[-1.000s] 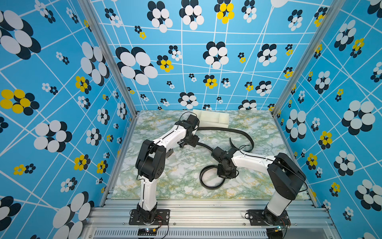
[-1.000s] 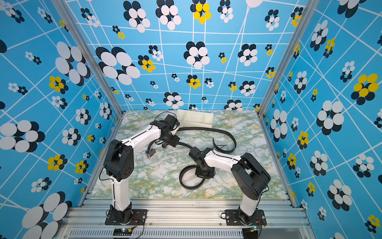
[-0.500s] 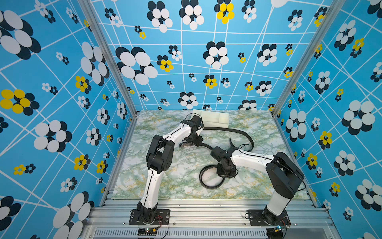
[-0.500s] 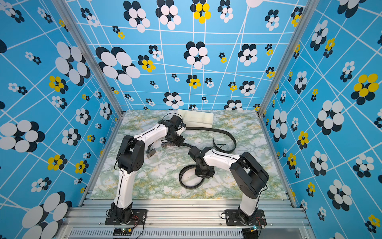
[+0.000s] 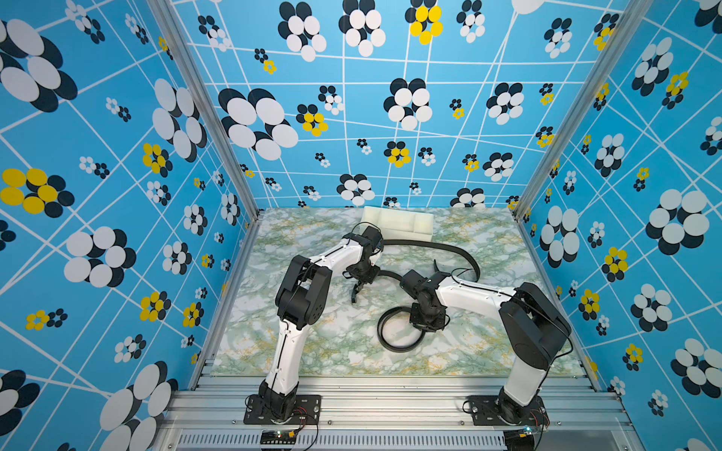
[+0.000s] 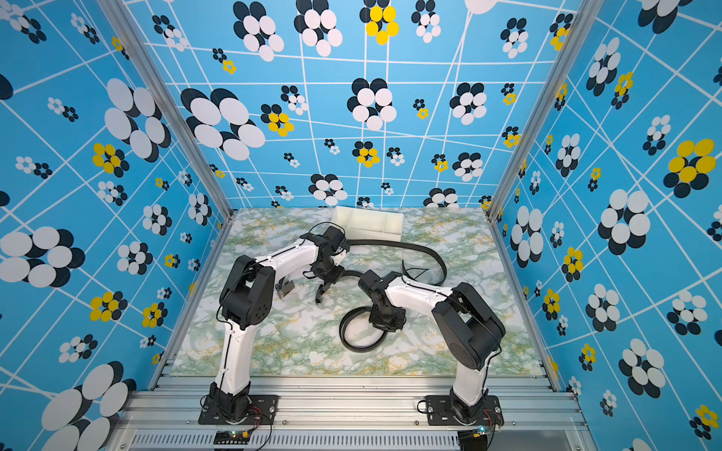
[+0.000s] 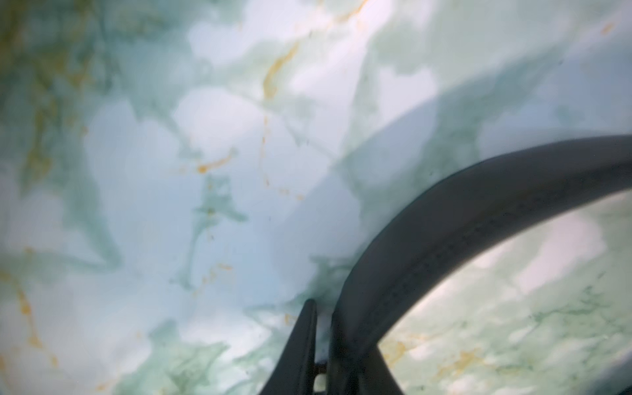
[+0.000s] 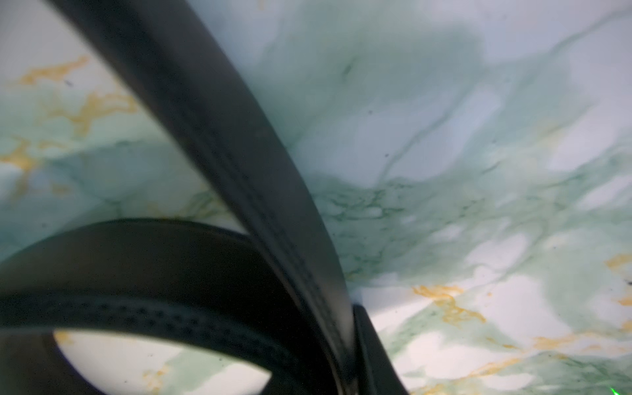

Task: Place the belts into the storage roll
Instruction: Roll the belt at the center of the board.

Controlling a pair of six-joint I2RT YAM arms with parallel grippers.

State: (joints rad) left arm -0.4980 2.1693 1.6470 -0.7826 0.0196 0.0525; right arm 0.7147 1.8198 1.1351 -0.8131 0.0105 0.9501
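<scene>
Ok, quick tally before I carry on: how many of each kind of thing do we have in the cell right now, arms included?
Black belts: 2, the arced belt and the looped belt
Off-white divided tray: 1
Robot arms: 2, the left arm and the right arm
Total: 5

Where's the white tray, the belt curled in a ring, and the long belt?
storage roll (image 5: 410, 233): in a top view, near wall.
ringed belt (image 5: 396, 348): in a top view, ring's near edge.
long belt (image 5: 449, 248): in a top view, mid-curve.
</scene>
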